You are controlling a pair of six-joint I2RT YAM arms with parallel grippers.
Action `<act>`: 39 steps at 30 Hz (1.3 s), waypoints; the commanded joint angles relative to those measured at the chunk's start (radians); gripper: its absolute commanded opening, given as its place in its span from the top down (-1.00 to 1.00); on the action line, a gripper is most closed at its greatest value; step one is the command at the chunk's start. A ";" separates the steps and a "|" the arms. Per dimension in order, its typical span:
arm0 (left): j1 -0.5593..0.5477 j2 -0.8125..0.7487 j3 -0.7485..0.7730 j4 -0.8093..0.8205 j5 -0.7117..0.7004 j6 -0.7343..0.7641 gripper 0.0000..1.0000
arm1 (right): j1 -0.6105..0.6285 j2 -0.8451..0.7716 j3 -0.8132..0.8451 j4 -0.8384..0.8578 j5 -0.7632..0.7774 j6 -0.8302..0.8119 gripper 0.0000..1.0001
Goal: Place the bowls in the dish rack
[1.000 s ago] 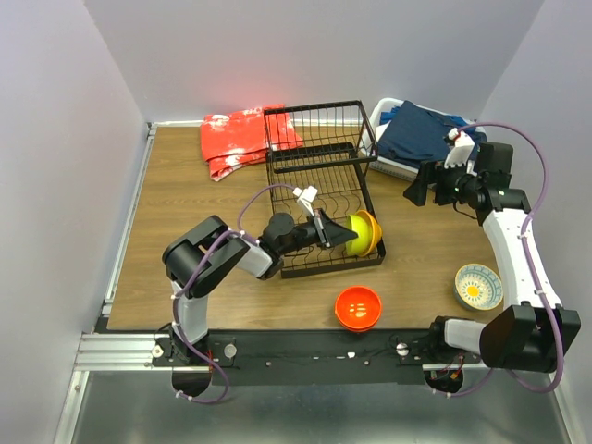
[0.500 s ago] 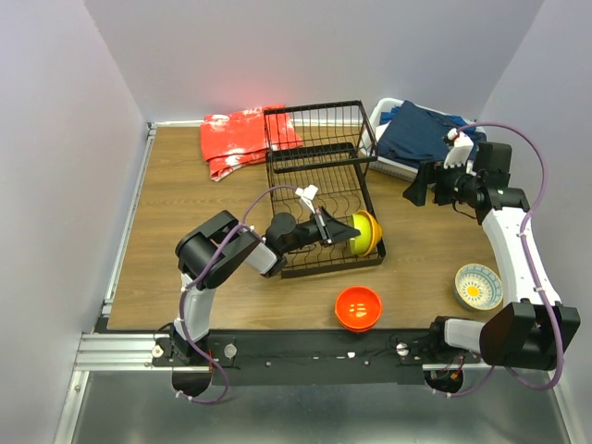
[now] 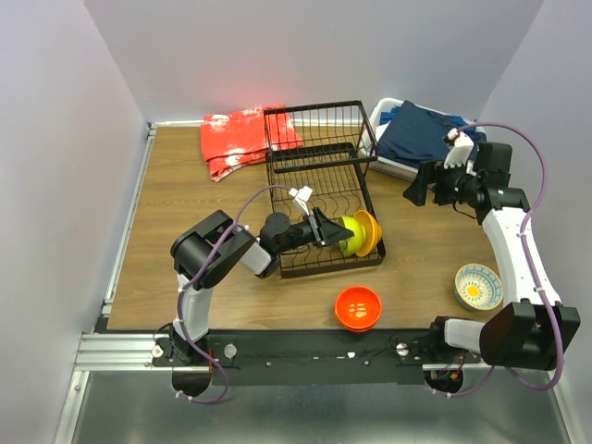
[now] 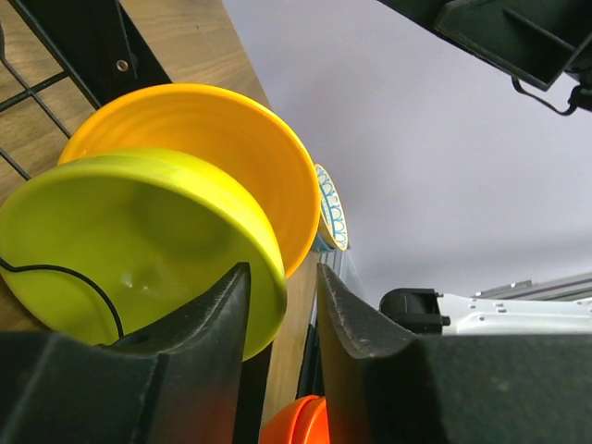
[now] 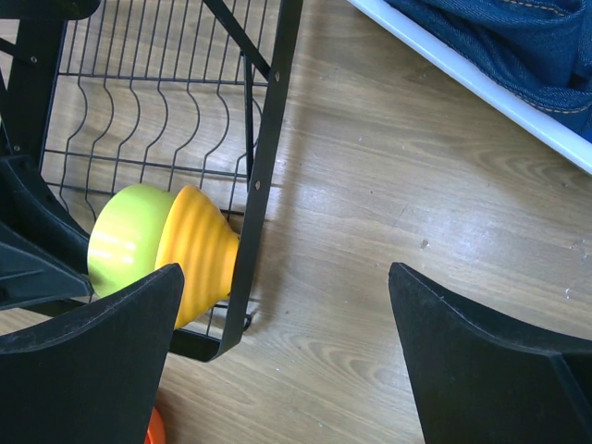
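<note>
Left gripper (image 4: 282,277) – ajar, straddling lime bowl (image 4: 139,231) rim.

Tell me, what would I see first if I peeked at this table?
Two bright bowls pop out first: a lime green bowl nested into a yellow-orange bowl, tipped on their sides at the near right corner of the black dish rack, with the jaws of the left gripper around the green rim. A red-orange bowl sits on the table in front of the rack, and a red cloth lies at the far edge.
</note>
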 commanded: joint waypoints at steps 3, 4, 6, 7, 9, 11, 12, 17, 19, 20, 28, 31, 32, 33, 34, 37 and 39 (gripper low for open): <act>0.004 -0.068 -0.001 0.003 0.046 0.086 0.00 | -0.007 -0.012 0.009 -0.002 -0.001 0.009 -1.00; 0.009 -0.076 0.002 -0.058 0.066 0.112 -0.02 | -0.007 -0.011 0.014 -0.002 0.001 0.009 -1.00; 0.018 -0.094 0.014 -0.124 0.084 0.146 -0.05 | -0.009 -0.012 0.018 -0.004 0.001 0.009 -1.00; 0.019 -0.100 0.016 -0.188 0.087 0.173 -0.05 | -0.009 -0.012 0.029 -0.008 0.001 0.009 -1.00; 0.024 -0.116 0.011 -0.230 0.097 0.204 -0.06 | -0.009 -0.015 0.032 -0.010 0.004 0.006 -1.00; 0.027 -0.130 0.016 -0.326 0.104 0.262 -0.06 | -0.009 -0.023 0.031 -0.007 0.004 0.006 -1.00; 0.028 -0.145 0.014 -0.357 0.106 0.279 -0.06 | -0.009 -0.026 0.028 -0.005 0.003 0.007 -1.00; 0.045 -0.206 0.000 -0.505 0.098 0.365 -0.07 | -0.009 -0.051 0.017 -0.007 -0.004 0.012 -1.00; 0.047 -0.242 -0.009 -0.543 0.101 0.405 -0.07 | -0.009 -0.060 0.008 -0.004 -0.005 0.013 -1.00; 0.047 -0.254 -0.022 -0.552 0.101 0.417 -0.07 | -0.010 -0.069 0.003 -0.002 -0.007 0.013 -1.00; 0.047 -0.387 -0.070 -0.699 0.155 0.604 -0.08 | -0.009 -0.103 -0.034 0.005 -0.027 0.023 -1.00; 0.041 -0.430 -0.093 -0.811 0.211 0.704 -0.07 | -0.010 -0.120 -0.044 0.004 -0.022 0.017 -1.00; 0.039 -0.449 -0.104 -0.840 0.242 0.801 -0.07 | -0.010 -0.127 -0.055 0.001 -0.021 0.014 -1.00; 0.035 -0.496 -0.131 -0.866 0.251 0.851 -0.07 | -0.009 -0.134 -0.061 -0.001 -0.022 0.010 -1.00; 0.027 -0.521 -0.142 -0.932 0.259 0.912 -0.07 | -0.009 -0.140 -0.066 -0.002 -0.021 0.009 -1.00; -0.025 -0.617 -0.145 -1.110 0.294 1.173 -0.05 | -0.009 -0.169 -0.093 -0.001 -0.024 0.009 -1.00; -0.094 -0.682 -0.115 -1.193 0.293 1.358 -0.05 | -0.009 -0.189 -0.103 0.002 -0.025 0.012 -1.00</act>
